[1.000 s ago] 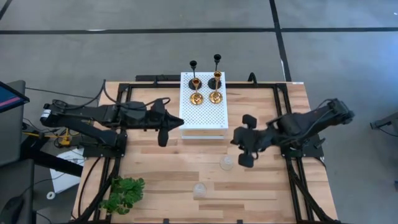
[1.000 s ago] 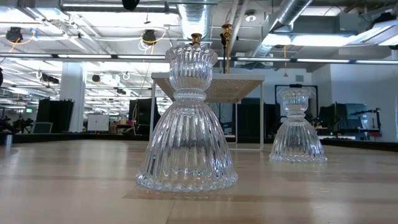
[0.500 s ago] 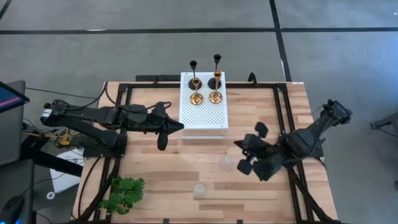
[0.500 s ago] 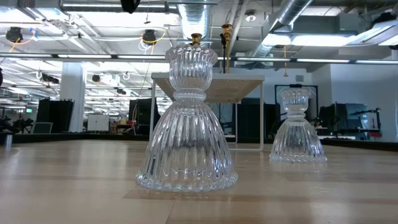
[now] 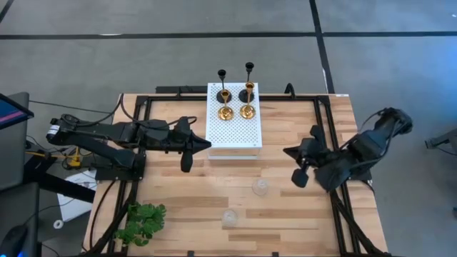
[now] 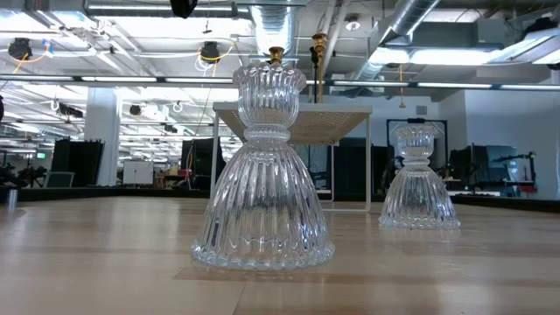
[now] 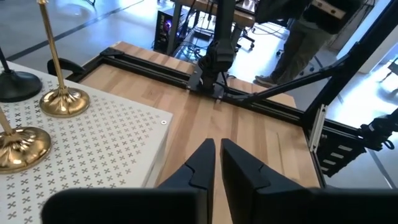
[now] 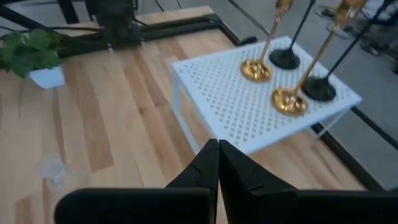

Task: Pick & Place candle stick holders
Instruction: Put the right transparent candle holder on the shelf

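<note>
On the white perforated board (image 5: 233, 125) at the table's far middle stand two tall black holders (image 5: 247, 93) and two gold holders (image 5: 247, 111), each on its round base. Two clear glass holders (image 5: 260, 187) (image 5: 228, 218) stand on their wide bases on the bare wood; the low view shows them as a near one (image 6: 262, 175) and a far one (image 6: 418, 179). My left gripper (image 5: 208, 144) hovers shut by the board's near left corner. My right gripper (image 5: 288, 152) hovers shut to the right of the board, above the wood, pointing at the board (image 8: 261, 99).
A green leafy plant (image 5: 141, 223) sits at the table's near left corner. Black frame rails (image 5: 325, 135) run along the table's sides. Bare wood lies between the board and the glass holders.
My right gripper has swung first toward the near edge, then back toward the table's right edge. It has also risen a little, and its wrist has rolled. It stayed shut throughout. The holders have not moved.
</note>
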`<action>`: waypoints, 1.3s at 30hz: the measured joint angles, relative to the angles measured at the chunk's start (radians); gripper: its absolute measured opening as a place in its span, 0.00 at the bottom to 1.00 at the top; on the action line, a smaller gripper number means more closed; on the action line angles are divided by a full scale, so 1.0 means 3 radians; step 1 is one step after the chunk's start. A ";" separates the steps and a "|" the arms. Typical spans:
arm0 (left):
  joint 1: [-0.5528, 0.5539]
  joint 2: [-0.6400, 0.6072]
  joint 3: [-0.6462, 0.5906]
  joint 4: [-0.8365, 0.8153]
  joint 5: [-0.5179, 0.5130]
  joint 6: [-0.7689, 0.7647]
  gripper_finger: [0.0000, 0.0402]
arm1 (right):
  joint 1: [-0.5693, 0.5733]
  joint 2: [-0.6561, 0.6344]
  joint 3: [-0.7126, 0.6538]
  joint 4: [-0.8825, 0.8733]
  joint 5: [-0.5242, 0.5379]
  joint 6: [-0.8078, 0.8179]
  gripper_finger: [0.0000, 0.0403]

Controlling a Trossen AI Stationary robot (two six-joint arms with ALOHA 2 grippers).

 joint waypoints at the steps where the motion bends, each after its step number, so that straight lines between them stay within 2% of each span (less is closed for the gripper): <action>1: 0.0000 0.0000 0.0000 0.0005 0.0000 -0.0011 0.06 | 0.0000 -0.0035 0.0000 0.0031 -0.0001 -0.0066 0.00; 8: 0.0001 0.0000 0.0001 0.0019 0.0005 -0.0022 0.04 | 0.0158 -0.0095 0.0001 0.0048 -0.0025 -0.0039 0.00; 17: 0.0001 0.0000 0.0001 0.0020 0.0005 -0.0023 0.03 | 0.0350 0.0163 0.0001 0.0185 -0.0023 0.0234 0.00; 23: 0.0000 0.0000 0.0003 0.0022 0.0004 -0.0023 0.03 | 0.0149 0.0304 0.0000 0.0854 -0.0071 -0.0411 0.00; 25: 0.0001 0.0000 0.0004 0.0022 0.0003 -0.0023 0.03 | 0.0003 0.0313 0.0001 0.1071 -0.0191 -0.0714 0.00; 32: 0.0001 0.0000 0.0004 0.0021 0.0001 -0.0024 0.03 | -0.0647 0.0272 0.0001 0.1471 -0.0934 -0.1577 0.00; 39: 0.0000 0.0000 0.0005 0.0020 0.0001 -0.0024 0.03 | -0.1327 0.0240 0.0001 0.1665 -0.1647 -0.2167 0.00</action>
